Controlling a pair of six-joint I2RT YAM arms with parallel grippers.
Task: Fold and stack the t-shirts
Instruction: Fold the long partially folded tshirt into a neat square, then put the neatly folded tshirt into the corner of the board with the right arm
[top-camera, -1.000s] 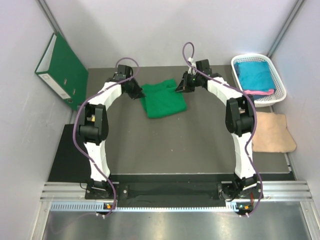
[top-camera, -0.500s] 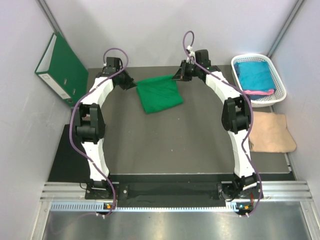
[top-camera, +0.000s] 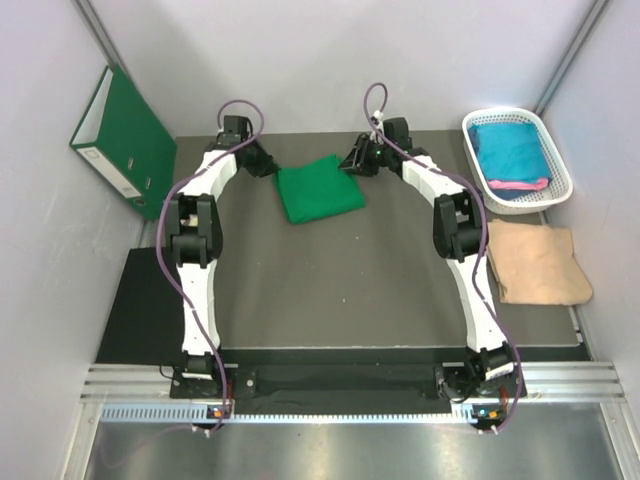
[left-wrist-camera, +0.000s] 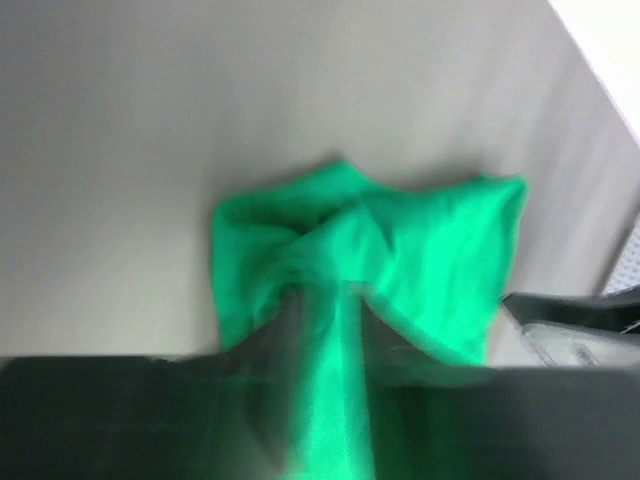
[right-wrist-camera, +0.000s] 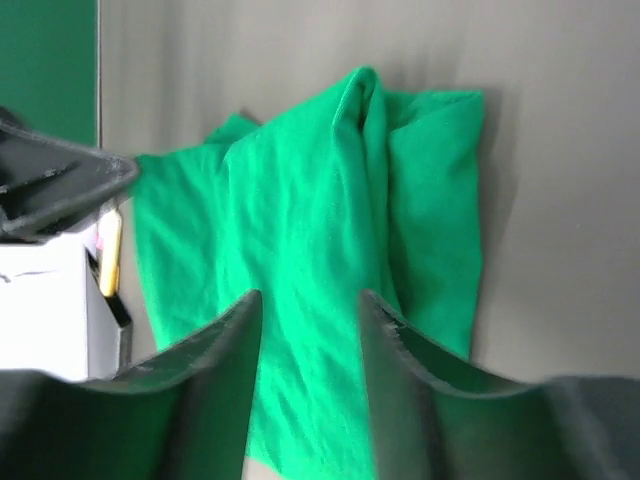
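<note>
The bright green t-shirt (top-camera: 318, 191) lies folded into a rough square on the dark mat at the far middle. My left gripper (top-camera: 268, 166) is at its far left corner. In the blurred left wrist view a strip of the green t-shirt (left-wrist-camera: 420, 260) runs up between the closed-in fingers (left-wrist-camera: 285, 335). My right gripper (top-camera: 352, 161) is at the far right corner. Its fingers (right-wrist-camera: 235, 330) stand apart over the flat green t-shirt (right-wrist-camera: 300, 220). A teal t-shirt (top-camera: 510, 149) lies on a pink one (top-camera: 522, 185) in the basket.
The white basket (top-camera: 470, 126) stands at the back right. A beige cloth (top-camera: 540, 262) lies on the table in front of it. A dark green binder (top-camera: 125, 130) leans against the left wall. The back wall is close behind both grippers.
Both grippers drew the green t-shirt's far edge up and apart, then came back toward each other. The shirt now lies flatter and squarer, slightly farther back. The right fingers now stand apart.
</note>
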